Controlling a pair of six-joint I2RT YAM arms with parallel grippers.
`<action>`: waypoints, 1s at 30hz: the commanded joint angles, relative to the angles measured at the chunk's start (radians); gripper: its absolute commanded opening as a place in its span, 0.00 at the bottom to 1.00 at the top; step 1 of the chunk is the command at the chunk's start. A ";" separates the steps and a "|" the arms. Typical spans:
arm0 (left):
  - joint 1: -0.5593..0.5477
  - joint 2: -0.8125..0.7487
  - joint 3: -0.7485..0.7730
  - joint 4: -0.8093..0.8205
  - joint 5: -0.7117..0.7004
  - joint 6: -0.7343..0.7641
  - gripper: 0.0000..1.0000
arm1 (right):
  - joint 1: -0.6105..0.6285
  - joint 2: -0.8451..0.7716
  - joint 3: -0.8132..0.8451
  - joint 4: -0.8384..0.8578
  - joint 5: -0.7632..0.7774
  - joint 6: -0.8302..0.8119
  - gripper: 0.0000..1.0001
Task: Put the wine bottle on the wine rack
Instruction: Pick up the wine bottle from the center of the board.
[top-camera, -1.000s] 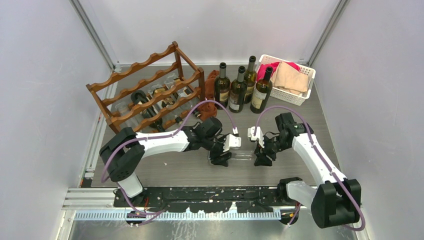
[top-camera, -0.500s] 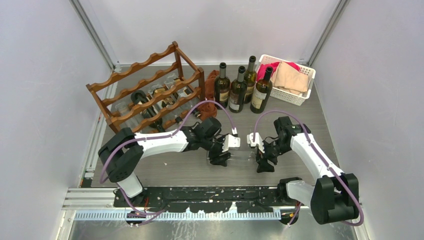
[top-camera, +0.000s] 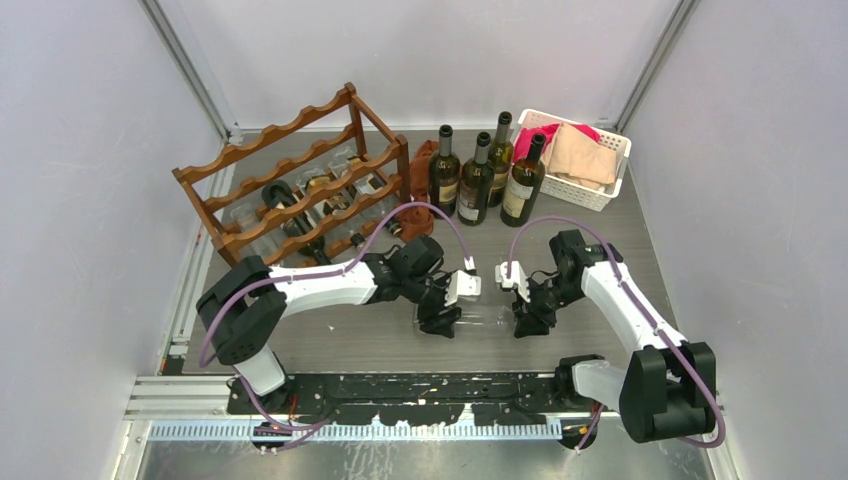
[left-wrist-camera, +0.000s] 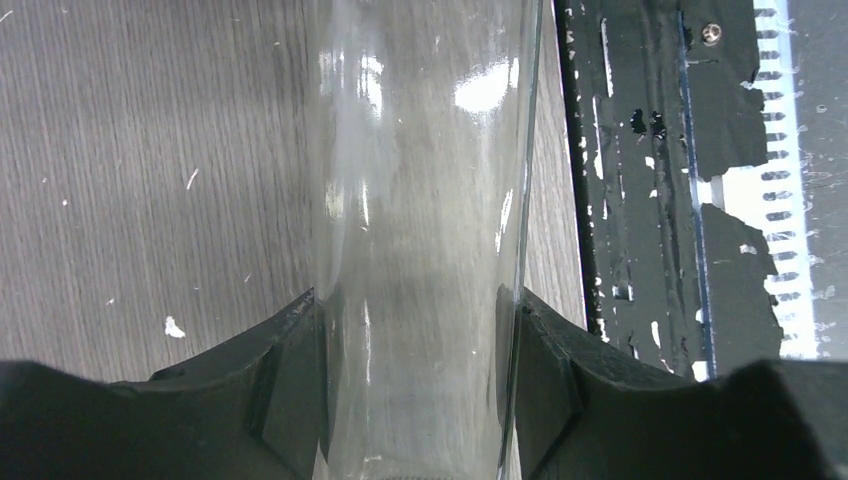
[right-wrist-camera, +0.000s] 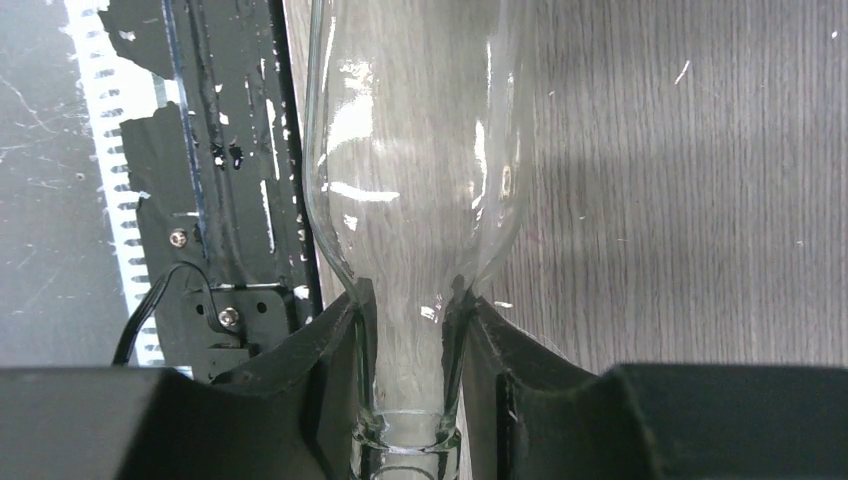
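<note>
Left claw (left-wrist-camera: 420, 335) grips the clear wine bottle (left-wrist-camera: 420, 180) by its body, and right claw (right-wrist-camera: 410, 340) pinches its neck. The bottle lies crosswise, low at the bench (top-camera: 330, 338), neck pointing right. It sits near-right of the wine rack (top-camera: 300, 175), and the left arm is closer to the rack.

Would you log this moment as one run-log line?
left gripper: shut on clear bottle body | right gripper: shut on neck | bottle: horizontal between grippers | wine rack: not yet reached
</note>
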 joint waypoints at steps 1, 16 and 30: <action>0.008 -0.033 0.040 0.040 -0.001 -0.001 0.53 | 0.011 0.017 0.076 -0.175 -0.147 -0.032 0.01; 0.066 -0.163 -0.041 0.086 -0.046 -0.021 1.00 | 0.011 0.055 0.187 -0.170 -0.258 0.200 0.01; 0.161 -0.191 0.045 -0.222 0.152 0.096 1.00 | 0.011 0.282 0.310 -0.259 -0.400 0.214 0.01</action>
